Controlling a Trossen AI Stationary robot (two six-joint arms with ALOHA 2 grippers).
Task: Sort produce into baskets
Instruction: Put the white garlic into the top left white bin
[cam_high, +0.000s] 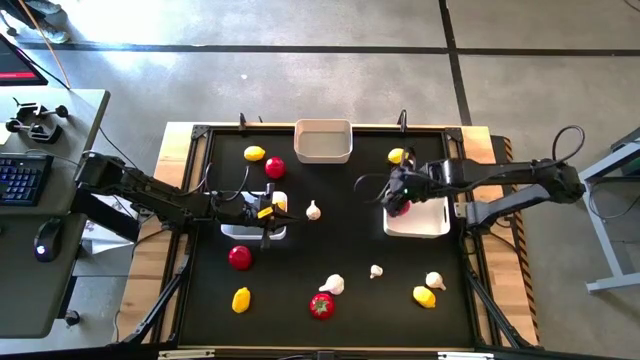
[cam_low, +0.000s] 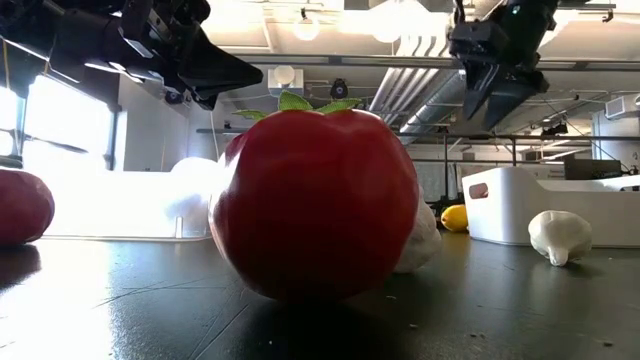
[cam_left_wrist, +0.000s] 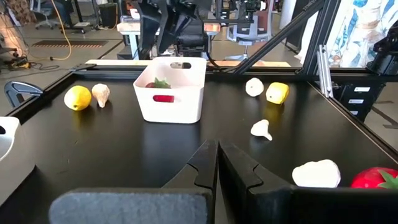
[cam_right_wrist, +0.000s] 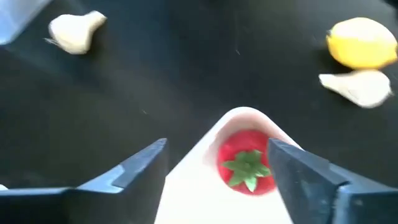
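Black matting covers our desk (cam_high: 340, 240), framed by wood, on a grey concrete floor. Our right end effector (cam_high: 397, 193) hangs over the basket at 3 o'clock (cam_high: 430, 222), its fingers spread apart and grasping nothing; below them, in the right wrist view, a red tomato (cam_right_wrist: 247, 163) lies in the corner of this basket, so we judge that this basket is meant for the tomatoes. Our left end effector (cam_high: 268, 212) waits over the basket at 9 o'clock (cam_high: 245, 232), clenched and empty, with something yellow under it that we cannot identify. A third basket (cam_high: 322, 141) stands at 12 o'clock and looks empty. Much produce is not yet sorted: a lemon (cam_high: 254, 154) and a tomato (cam_high: 274, 167) toward 11 o'clock, a garlic bulb (cam_high: 313, 210) near the centre, a tomato (cam_high: 322, 305) at 6 o'clock, and a lemon (cam_high: 424, 297) at 5 o'clock.
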